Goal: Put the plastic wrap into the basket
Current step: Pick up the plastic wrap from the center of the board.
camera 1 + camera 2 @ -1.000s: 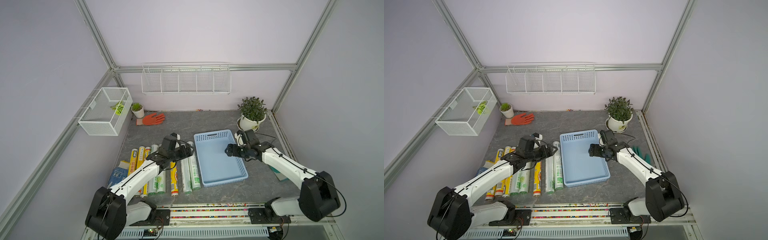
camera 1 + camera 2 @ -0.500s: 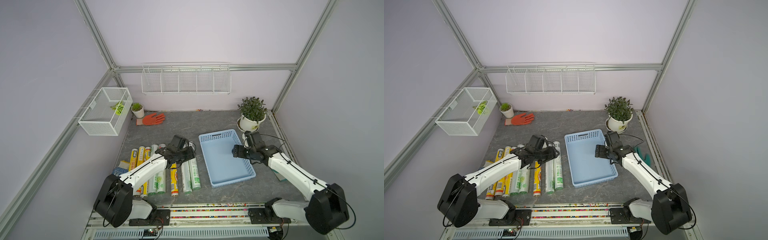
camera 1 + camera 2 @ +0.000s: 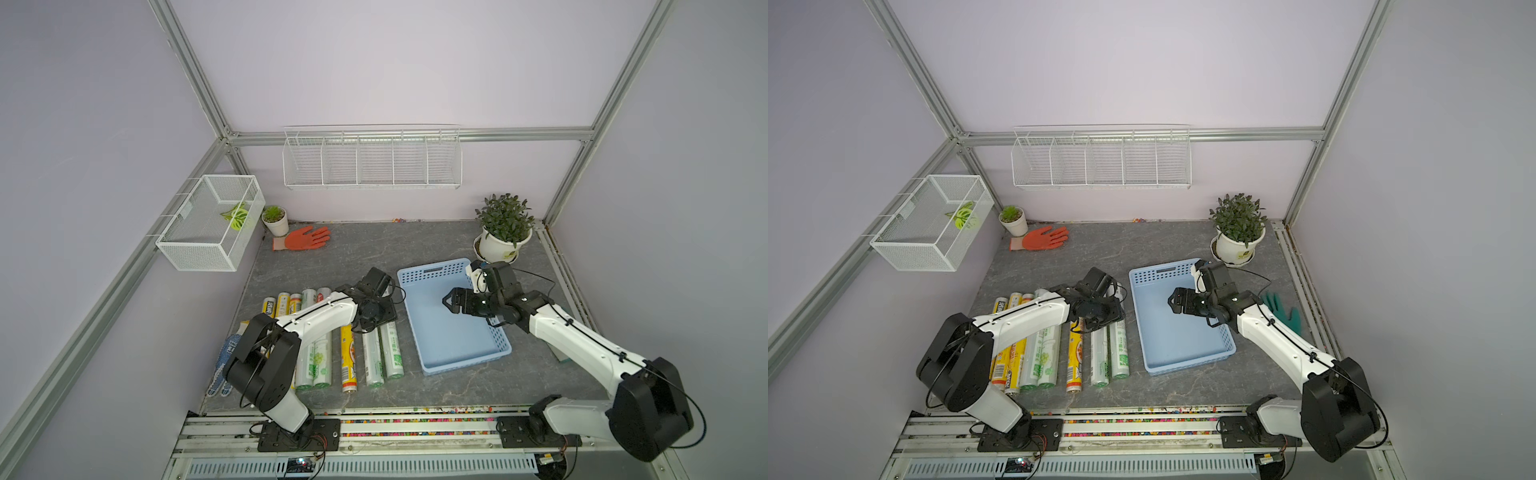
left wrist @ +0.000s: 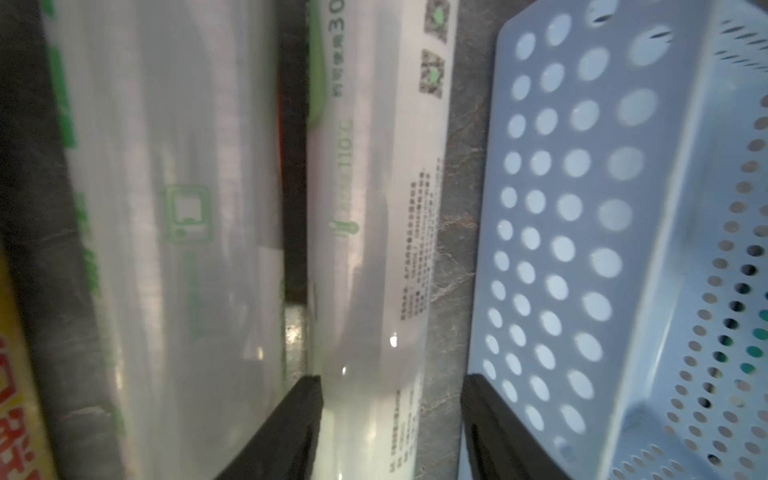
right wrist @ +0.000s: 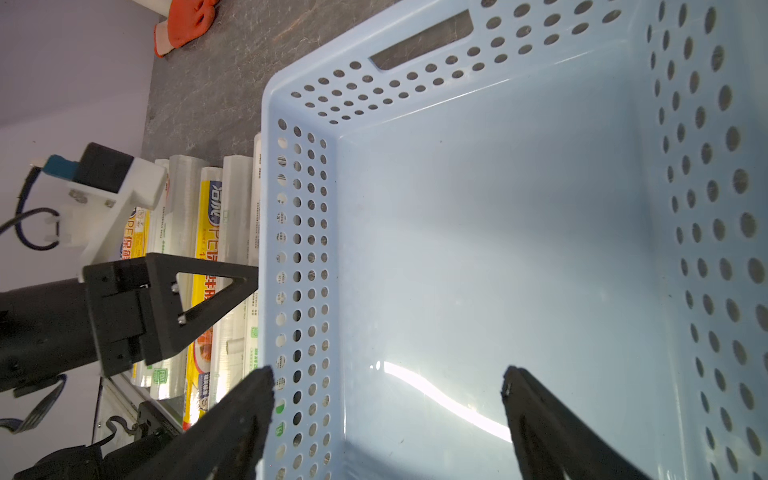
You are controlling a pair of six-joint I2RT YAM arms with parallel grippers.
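Desk (image 3: 374,249): grey, stone-patterned.

Basket (image 3: 453,340): light blue, perforated walls, mid-desk, long axis running front to back, slightly skewed; bare floor showing.

Plastic wrap (image 3: 372,357): row of rolls lying flat on desk beside basket's left long wall, long axes roughly parallel to that wall, none inside basket. Nearest roll (image 4: 374,249): clear-white, green print, just beside wall, not touching.

Right tool (image 5: 388,382): released, spread wide above basket floor.

Left tool (image 4: 388,395): unclenched, straddling nearest roll crosswise; one finger (image 4: 299,415) against it, other apart.
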